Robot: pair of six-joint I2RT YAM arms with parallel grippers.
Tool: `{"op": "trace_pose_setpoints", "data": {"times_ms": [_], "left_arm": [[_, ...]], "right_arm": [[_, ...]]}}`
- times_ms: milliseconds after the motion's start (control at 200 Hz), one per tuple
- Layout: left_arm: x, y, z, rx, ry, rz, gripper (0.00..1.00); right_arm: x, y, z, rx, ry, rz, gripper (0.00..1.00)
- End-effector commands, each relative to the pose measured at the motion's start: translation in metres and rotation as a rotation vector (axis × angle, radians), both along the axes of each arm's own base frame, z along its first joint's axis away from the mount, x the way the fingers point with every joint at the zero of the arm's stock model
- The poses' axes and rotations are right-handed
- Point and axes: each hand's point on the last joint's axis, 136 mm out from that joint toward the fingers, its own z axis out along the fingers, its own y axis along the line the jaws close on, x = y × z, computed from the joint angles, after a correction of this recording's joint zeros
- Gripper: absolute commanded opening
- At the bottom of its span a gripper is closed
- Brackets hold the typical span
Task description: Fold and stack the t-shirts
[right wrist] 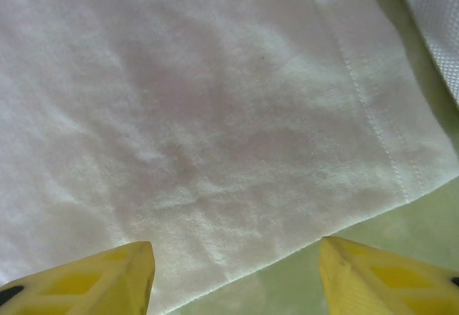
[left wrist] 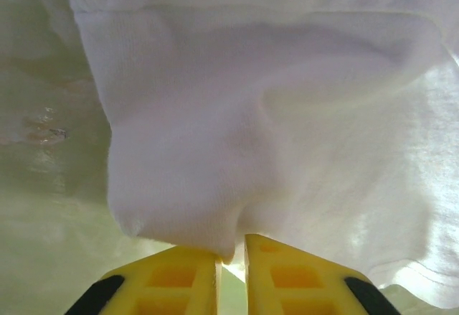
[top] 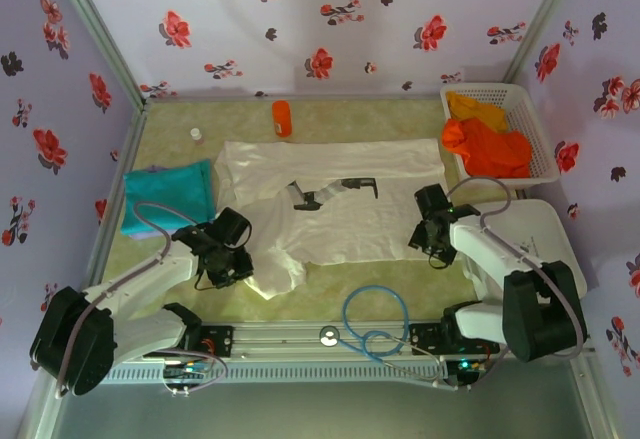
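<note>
Left claw (left wrist: 232, 249) is nearly closed, with a bunched fold of the white t-shirt (top: 350, 229) at its tips; pinched or not, I cannot tell. Right claw (right wrist: 235, 247) gapes wide over the right-pointing hem. The shirt lies mid-table (top: 350, 119), long axis left-right.

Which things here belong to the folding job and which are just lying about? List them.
Job: white t-shirt, teal t-shirt, orange t-shirts.
Lying about: orange bottle, blue stethoscope, white basket holding the orange ones.
</note>
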Motion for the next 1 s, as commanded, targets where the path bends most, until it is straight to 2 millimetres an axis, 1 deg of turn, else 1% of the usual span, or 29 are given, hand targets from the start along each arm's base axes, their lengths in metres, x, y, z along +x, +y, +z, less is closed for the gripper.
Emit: {"op": "trace_pose_setpoints", "data": {"times_ms": [0,115,250,280,345,375,405,425,500,580,620,680,700,720,750,905,995], "left_arm": [[0.000,0.002,0.002,0.023,-0.001,-0.023,0.18],[0.000,0.002,0.001,0.017,-0.004,-0.018,0.20],[-0.001,0.002,-0.002,0.012,-0.004,-0.012,0.22],[-0.001,0.002,-0.004,0.012,-0.004,-0.010,0.22],[0.000,0.001,-0.006,0.009,-0.007,-0.008,0.17],[0.000,0.001,-0.007,0.007,-0.008,-0.008,0.12],[0.001,0.001,-0.007,0.006,-0.010,-0.008,0.03],[0.001,0.000,-0.007,0.008,-0.009,-0.008,0.00],[0.003,-0.001,-0.003,0.009,-0.011,-0.017,0.00],[0.008,-0.002,0.006,0.013,-0.026,-0.026,0.00],[0.011,-0.003,0.012,0.014,-0.038,-0.031,0.00],[0.015,-0.004,0.021,0.015,-0.048,-0.042,0.00],[0.016,-0.004,0.024,0.014,-0.051,-0.043,0.00],[0.017,-0.004,0.027,0.013,-0.054,-0.046,0.00],[0.020,-0.004,0.033,0.010,-0.064,-0.048,0.00],[0.039,-0.006,0.063,-0.005,-0.120,-0.066,0.00],[0.053,-0.004,0.076,-0.005,-0.146,-0.075,0.00]], "right_arm": [[-0.018,-0.006,-0.013,-0.037,0.082,-0.018,0.62],[-0.021,-0.001,-0.022,-0.012,0.105,-0.018,0.61],[-0.023,-0.001,-0.029,-0.014,0.129,-0.022,0.53],[-0.022,-0.001,-0.028,-0.017,0.127,-0.020,0.49],[-0.019,-0.002,-0.027,-0.020,0.115,-0.020,0.40],[-0.016,-0.001,-0.027,-0.020,0.111,-0.018,0.36],[-0.014,0.000,-0.026,-0.019,0.105,-0.015,0.32],[-0.012,0.000,-0.025,-0.020,0.100,-0.015,0.30],[-0.005,0.001,-0.020,-0.023,0.089,-0.004,0.21],[0.003,0.002,-0.013,-0.029,0.075,0.011,0.18],[0.008,0.003,-0.007,-0.032,0.066,0.017,0.13],[0.014,0.004,0.000,-0.034,0.053,0.031,0.10],[0.016,0.005,0.002,-0.034,0.048,0.036,0.08],[0.019,0.005,0.005,-0.036,0.045,0.040,0.03],[0.023,0.005,0.008,-0.037,0.038,0.047,0.00],[0.044,0.011,0.027,-0.036,0.015,0.086,0.00],[0.059,0.014,0.035,-0.042,0.011,0.111,0.00]]}}
